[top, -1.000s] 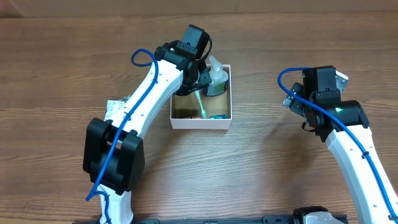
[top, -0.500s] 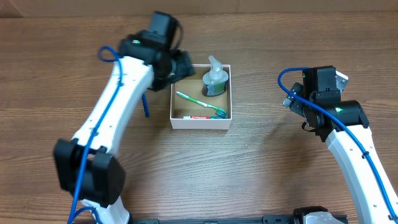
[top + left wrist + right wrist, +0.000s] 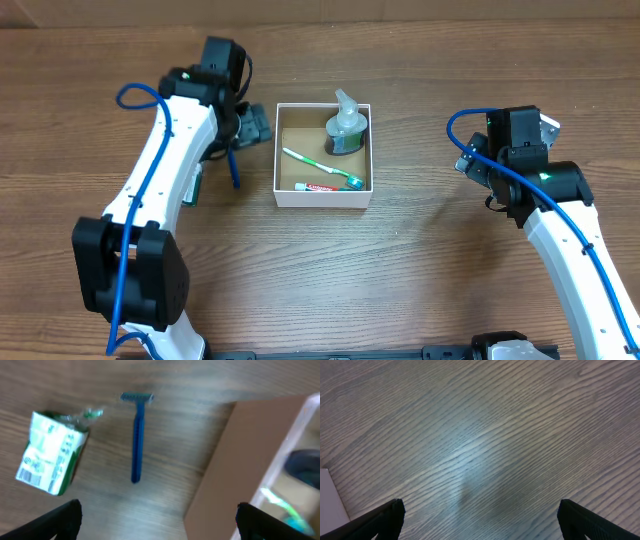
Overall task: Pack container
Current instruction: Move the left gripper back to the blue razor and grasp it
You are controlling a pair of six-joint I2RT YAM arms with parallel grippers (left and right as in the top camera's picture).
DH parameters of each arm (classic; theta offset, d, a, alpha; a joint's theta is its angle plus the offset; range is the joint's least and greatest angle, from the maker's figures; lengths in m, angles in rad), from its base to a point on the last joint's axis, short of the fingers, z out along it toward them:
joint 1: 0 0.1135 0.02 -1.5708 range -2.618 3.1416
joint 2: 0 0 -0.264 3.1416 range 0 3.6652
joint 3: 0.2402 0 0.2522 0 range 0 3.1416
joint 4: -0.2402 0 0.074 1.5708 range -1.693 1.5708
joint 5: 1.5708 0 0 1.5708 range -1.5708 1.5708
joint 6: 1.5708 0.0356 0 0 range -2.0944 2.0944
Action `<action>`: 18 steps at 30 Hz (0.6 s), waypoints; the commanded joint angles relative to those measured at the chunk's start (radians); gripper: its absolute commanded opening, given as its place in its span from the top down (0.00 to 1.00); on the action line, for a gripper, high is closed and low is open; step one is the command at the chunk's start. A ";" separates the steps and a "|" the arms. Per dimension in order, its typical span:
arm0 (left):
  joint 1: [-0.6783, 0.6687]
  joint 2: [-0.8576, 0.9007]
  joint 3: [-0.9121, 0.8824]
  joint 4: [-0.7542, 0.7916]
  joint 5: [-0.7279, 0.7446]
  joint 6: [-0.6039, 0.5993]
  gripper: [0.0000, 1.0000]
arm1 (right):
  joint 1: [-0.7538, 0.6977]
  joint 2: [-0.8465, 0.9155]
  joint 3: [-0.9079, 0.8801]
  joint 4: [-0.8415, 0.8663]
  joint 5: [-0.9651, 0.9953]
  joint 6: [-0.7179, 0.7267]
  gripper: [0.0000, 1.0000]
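The container (image 3: pixel 285 193) is a square white box with a brown inside, at the table's middle. In it stand a pump bottle (image 3: pixel 347 128), a green toothbrush (image 3: pixel 318 166) and a red-white tube (image 3: pixel 318 187). My left gripper (image 3: pixel 251 126) hovers just left of the container, open and empty. In the left wrist view its open jaws (image 3: pixel 160 522) frame bare wood, with the container's wall (image 3: pixel 225 470) to the right. A blue razor (image 3: pixel 137 435) and a green-white packet (image 3: pixel 50 452) lie beyond. My right gripper (image 3: pixel 470 160) is open and empty (image 3: pixel 482 520) over bare wood, right of the container.
The blue razor (image 3: pixel 235 170) lies on the table left of the box. The green-white packet (image 3: pixel 192 186) is partly under my left arm. A white corner of the box (image 3: pixel 329 495) shows at the right wrist view's left edge.
My left gripper has pulled out of the container and swung left, opening as it went. The green toothbrush now lies loose in the box. The right arm has not moved.
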 commanded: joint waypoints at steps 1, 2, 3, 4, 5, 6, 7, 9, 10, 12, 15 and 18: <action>0.009 0.014 -0.131 0.095 -0.012 0.032 0.01 | 0.000 -0.012 0.011 0.006 0.007 0.004 0.00; 0.009 0.014 -0.157 0.122 -0.012 0.032 0.01 | 0.000 -0.012 0.011 0.006 0.007 0.004 0.00; 0.009 0.014 -0.187 0.155 -0.012 0.031 0.02 | 0.000 -0.012 0.011 0.006 0.007 0.003 0.00; 0.009 0.014 -0.210 0.182 -0.012 0.027 0.01 | 0.000 -0.012 0.011 0.006 0.007 0.004 0.00; 0.009 0.014 -0.243 0.222 -0.012 0.023 0.00 | 0.000 -0.012 0.011 0.006 0.007 0.004 0.00; 0.009 0.014 -0.259 0.240 -0.012 0.023 0.00 | 0.000 -0.012 0.011 0.006 0.007 0.004 0.00; 0.009 0.015 -0.277 0.262 -0.012 0.023 0.00 | 0.000 -0.012 0.011 0.006 0.007 0.004 0.00; 0.010 0.015 -0.328 0.325 -0.013 0.024 0.00 | 0.000 -0.012 0.011 0.006 0.007 0.004 0.00; 0.011 0.015 -0.352 0.357 -0.013 0.024 0.00 | 0.000 -0.012 0.011 0.006 0.007 0.004 0.00; 0.018 0.015 -0.380 0.405 -0.012 0.020 0.00 | 0.000 -0.012 0.011 0.006 0.007 0.003 0.00; 0.030 0.015 -0.404 0.444 -0.013 0.020 0.00 | 0.000 -0.012 0.011 0.006 0.007 0.004 0.00; 0.040 0.015 -0.427 0.480 -0.013 0.021 0.00 | 0.000 -0.012 0.011 0.006 0.007 0.004 0.00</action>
